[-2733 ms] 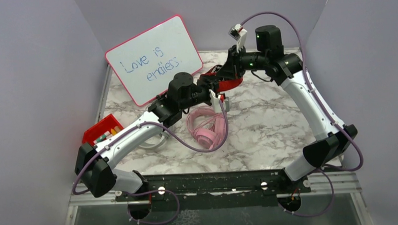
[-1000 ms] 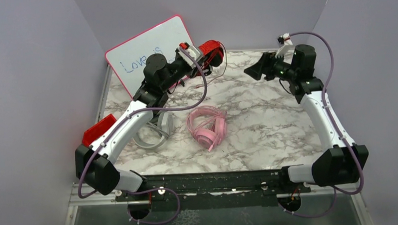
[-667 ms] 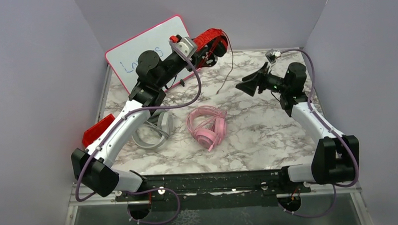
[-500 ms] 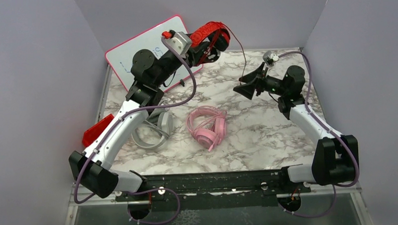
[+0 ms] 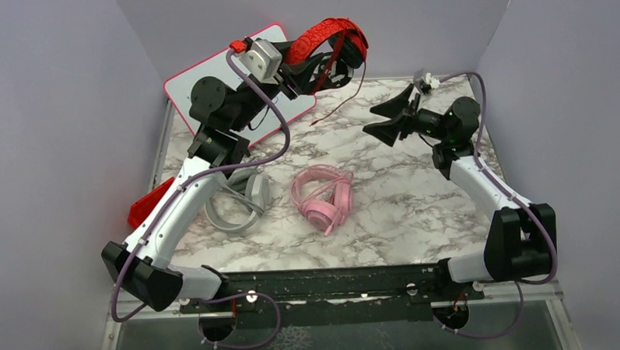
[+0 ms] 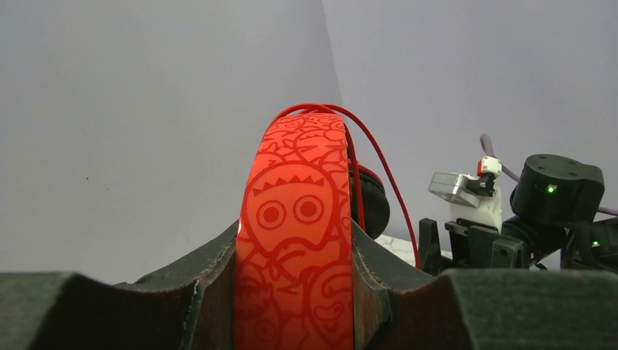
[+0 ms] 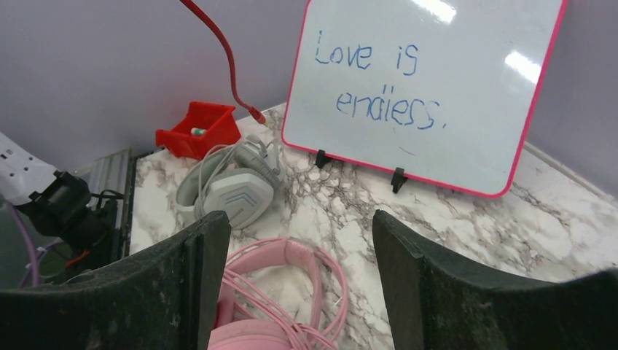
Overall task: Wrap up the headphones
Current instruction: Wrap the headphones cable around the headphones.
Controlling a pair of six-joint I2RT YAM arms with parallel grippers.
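We're holding the red-and-black headphones [image 5: 325, 33] up at 12 o'clock, left tool [image 6: 295, 284] clamping their band; right tool [image 5: 386, 118] is hovering at 1 o'clock, jaws apart.

Three views: one overhead, two on the wrists.
From above and behind I see the whole tabletop [image 5: 416, 195]; left wrist looks level, close along the red headband [image 6: 295, 240]; right wrist looks down at the whiteboard [image 7: 437, 124], which overhead shares.

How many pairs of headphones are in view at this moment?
3. The red-and-black pair is held in the air between the left fingers. The pink pair lies on the table. The grey pair lies left of it, partly under the left arm. No others show.
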